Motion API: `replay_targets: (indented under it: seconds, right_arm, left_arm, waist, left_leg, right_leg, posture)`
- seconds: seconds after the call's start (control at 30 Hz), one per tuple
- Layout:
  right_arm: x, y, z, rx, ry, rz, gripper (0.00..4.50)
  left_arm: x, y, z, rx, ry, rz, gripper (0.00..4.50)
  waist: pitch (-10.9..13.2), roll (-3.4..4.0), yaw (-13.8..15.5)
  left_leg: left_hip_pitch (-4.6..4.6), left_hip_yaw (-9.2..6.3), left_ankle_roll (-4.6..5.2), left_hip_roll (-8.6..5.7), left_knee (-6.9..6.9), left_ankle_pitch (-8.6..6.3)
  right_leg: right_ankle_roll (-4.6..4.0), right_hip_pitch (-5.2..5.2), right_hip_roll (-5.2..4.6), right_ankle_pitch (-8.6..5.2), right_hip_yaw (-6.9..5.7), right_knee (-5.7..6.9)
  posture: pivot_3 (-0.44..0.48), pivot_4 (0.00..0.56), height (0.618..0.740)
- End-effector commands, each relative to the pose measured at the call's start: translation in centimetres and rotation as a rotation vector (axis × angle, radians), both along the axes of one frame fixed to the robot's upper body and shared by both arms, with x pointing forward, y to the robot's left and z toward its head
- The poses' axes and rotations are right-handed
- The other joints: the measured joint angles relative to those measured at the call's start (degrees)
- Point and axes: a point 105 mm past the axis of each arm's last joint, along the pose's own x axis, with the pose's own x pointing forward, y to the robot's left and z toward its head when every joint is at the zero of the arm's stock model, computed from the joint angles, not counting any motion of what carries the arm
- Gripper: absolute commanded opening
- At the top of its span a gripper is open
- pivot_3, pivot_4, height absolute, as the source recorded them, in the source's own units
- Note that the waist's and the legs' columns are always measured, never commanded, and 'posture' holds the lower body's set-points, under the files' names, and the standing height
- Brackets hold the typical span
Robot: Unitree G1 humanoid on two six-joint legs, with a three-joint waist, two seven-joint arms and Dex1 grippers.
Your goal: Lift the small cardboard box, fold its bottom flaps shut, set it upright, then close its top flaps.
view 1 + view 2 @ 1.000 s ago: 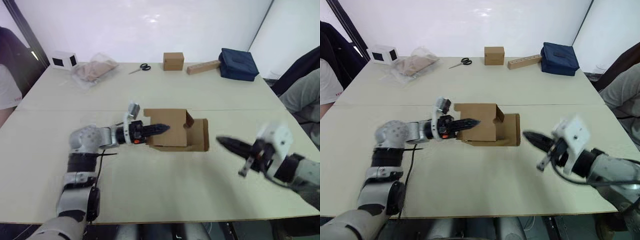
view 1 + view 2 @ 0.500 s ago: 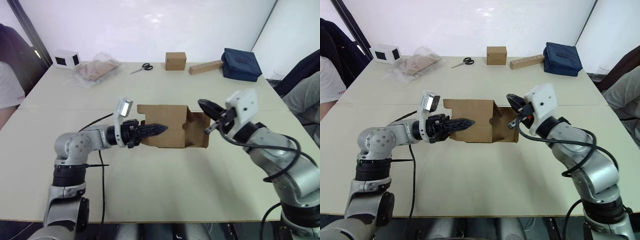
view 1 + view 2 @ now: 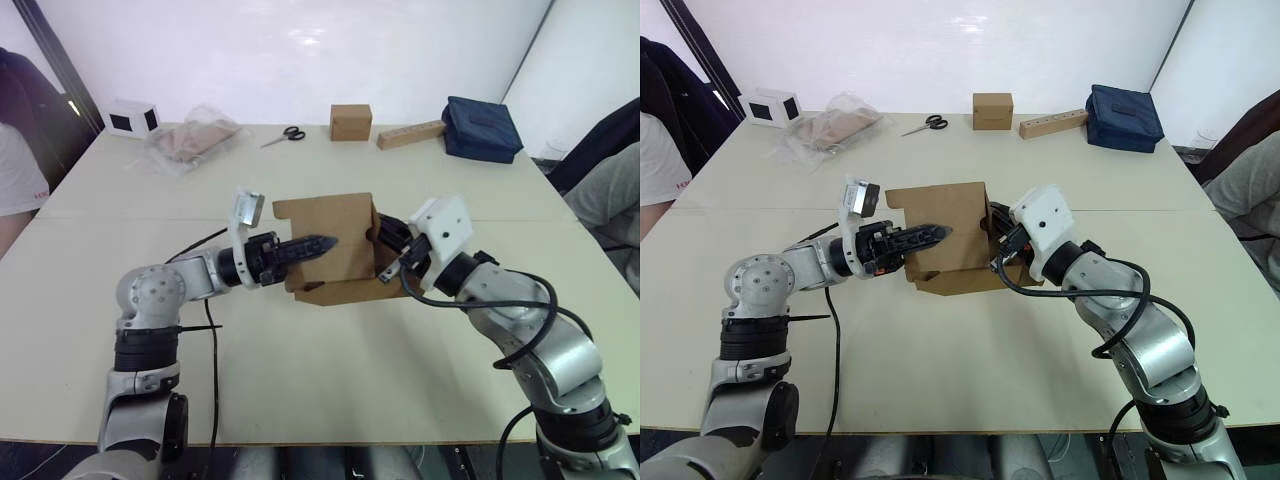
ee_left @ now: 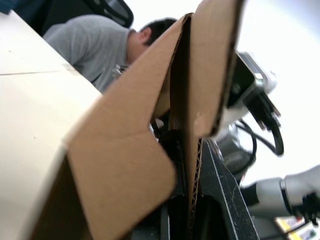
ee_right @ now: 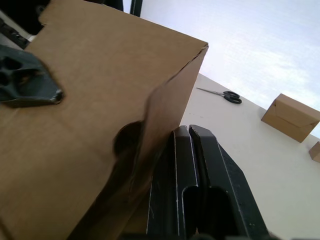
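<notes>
Two end effectors at small cardboard box (image 3: pixel 330 235), left (image 3: pixel 318 244) clamping its wall, right (image 3: pixel 385 238) pressed together, box tilted.

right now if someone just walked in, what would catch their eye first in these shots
Mid-table, the small cardboard box is tilted, with both arms on it: the left gripper lies across its near face and the right gripper presses at its open right end, fingers together. Beyond that, a dark blue bag sits at the table's far right, next to a long tan block.
</notes>
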Motion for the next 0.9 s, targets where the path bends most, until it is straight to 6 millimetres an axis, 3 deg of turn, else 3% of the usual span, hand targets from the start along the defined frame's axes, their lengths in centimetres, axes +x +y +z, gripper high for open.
replay_targets:
  seconds: [0.03,0.17,0.27,0.57,0.9]
  right_arm:
    - [-0.6,0.0,1.6,0.006,-0.08,0.01,0.0]
    - [-0.3,-1.9,2.6,0.006,-0.11,-0.052,0.0]
    - [-0.7,-2.2,2.8,0.022,-0.095,-0.038,0.0]
    - [-1.9,-0.4,1.4,0.035,-0.008,0.072,0.0]
    - [-1.7,0.4,0.9,0.025,-0.002,0.099,0.0]
  left_arm:
    - [-0.2,0.2,1.2,-0.024,-0.033,-0.01,0.05]
    - [-0.7,0.2,0.9,-0.002,-0.037,-0.025,0.05]
    - [-0.7,0.3,0.8,0.005,-0.031,-0.022,0.05]
    - [-0.8,0.3,0.8,0.001,-0.026,-0.024,0.05]
    - [-1.6,-0.2,0.9,-0.012,-0.011,-0.056,0.05]
  waist:
    - [0.0,0.0,0.0]
    - [0.0,0.0,0.0]
    - [0.0,0.0,0.0]
    - [0.0,0.0,0.0]
    - [0.0,0.0,0.0]
  left_leg:
    - [0.0,0.0,0.0,0.0,0.0,0.0]
    - [0.0,0.01,0.0,0.0,0.0,0.0]
    - [0.0,0.01,0.0,0.0,0.0,0.0]
    - [0.0,0.0,0.0,0.0,-0.01,0.0]
    - [0.0,0.0,0.0,0.0,-0.01,0.0]
  right_leg:
    - [0.0,0.0,0.0,0.0,0.0,0.0]
    - [0.0,0.0,0.0,0.0,0.0,-0.01]
    - [-0.01,0.0,0.0,0.0,0.0,0.0]
    - [-0.01,0.0,0.0,-0.01,0.0,0.0]
    - [-0.02,0.0,-0.01,-0.01,0.0,-0.01]
  posture:
    - [0.0,0.15,0.74]
    - [0.0,0.15,0.74]
    - [0.0,0.15,0.74]
    - [0.0,0.15,0.74]
    - [0.0,0.15,0.74]
